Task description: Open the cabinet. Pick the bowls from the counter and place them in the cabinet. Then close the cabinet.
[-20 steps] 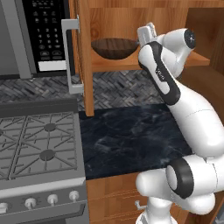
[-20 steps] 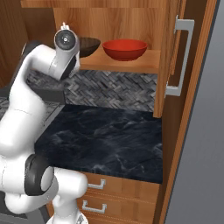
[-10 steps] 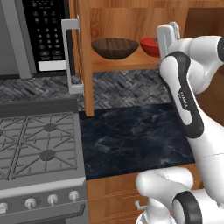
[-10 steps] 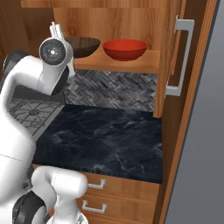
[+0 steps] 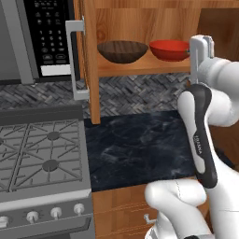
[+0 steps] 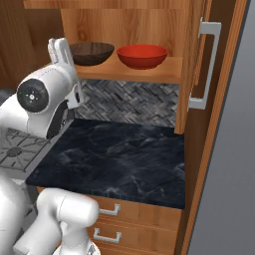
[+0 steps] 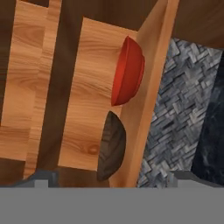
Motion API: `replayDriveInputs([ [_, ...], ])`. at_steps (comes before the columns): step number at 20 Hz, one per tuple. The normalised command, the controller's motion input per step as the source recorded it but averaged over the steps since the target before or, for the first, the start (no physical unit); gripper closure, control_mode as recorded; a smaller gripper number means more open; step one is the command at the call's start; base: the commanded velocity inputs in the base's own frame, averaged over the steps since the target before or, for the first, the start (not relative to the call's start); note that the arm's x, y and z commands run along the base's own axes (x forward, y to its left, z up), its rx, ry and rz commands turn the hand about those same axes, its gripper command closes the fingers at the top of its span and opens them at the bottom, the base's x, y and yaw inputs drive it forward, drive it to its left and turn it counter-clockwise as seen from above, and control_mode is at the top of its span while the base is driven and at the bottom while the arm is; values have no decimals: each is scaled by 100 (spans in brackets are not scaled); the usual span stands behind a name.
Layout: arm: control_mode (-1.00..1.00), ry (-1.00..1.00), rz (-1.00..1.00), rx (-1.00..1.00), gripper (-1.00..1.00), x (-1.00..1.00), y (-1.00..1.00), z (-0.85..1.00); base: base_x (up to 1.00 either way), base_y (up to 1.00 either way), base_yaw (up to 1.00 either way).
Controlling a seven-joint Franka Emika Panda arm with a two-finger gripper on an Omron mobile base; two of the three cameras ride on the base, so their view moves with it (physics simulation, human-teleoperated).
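Right base view: right door handle [image 6: 205, 64]; left base view: microwave [image 5: 44, 37].

Even, soft light falls across all three views with no single source to be made out; nothing is blown out or lost in darkness; the red bowl [image 6: 142, 56] carries a faint sheen on its rim, and the brown bowl [image 5: 123, 51] reads matte; the table [image 6: 119, 159] shows pale marbling and a dull gloss but no glare; shade gathers inside the cabinet [image 5: 140, 21] along its side walls; edges are crisp though slightly jagged, textures coarse up close in the hand view; lines stay straight to the frame edges.
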Motion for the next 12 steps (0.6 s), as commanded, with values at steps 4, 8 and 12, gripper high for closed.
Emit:
replayDriveInputs([
  [4,-100,0,-23,0,-100,-64,-25,9,0,0,0],
  [8,-100,0,-19,1,-100,-54,-30,9,0,0,0],
  [12,-100,0,-12,5,-100,-70,-44,8,0,0,0],
])
